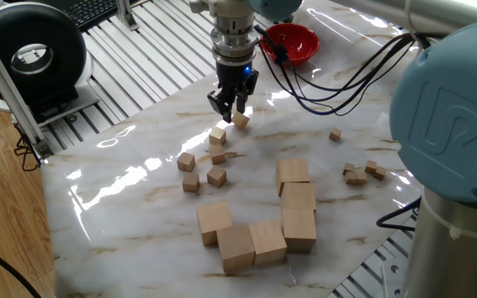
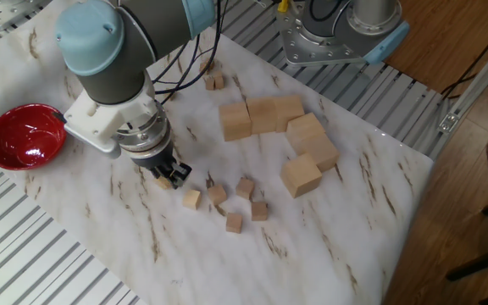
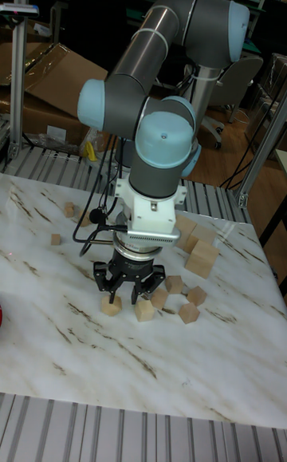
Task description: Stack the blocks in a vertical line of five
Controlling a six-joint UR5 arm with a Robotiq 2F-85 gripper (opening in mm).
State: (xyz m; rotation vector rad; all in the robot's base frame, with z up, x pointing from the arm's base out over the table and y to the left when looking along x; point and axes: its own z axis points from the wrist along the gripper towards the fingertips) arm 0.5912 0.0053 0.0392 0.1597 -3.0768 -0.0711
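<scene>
My gripper (image 1: 236, 116) (image 2: 167, 177) (image 3: 121, 298) reaches straight down to the marble table and is about half open above one small light-wood block (image 1: 241, 121) (image 2: 165, 180) (image 3: 112, 306), holding nothing. Several more blocks lie loose beside it, none stacked. The closest block (image 1: 217, 135) (image 2: 192, 199) (image 3: 144, 310) sits a short way off. Others (image 1: 218, 154) (image 1: 186, 161) (image 1: 216, 175) (image 1: 191, 183) spread out beyond it. The fingers partly hide the block below them.
Large wood cubes (image 1: 298, 197) (image 2: 262, 114) cluster near the blocks. Tiny cubes (image 1: 357, 174) (image 2: 213, 80) lie at one table edge. A red bowl (image 1: 293, 41) (image 2: 24, 135) sits at the table's corner, with black cables (image 1: 338, 83) hanging from the arm.
</scene>
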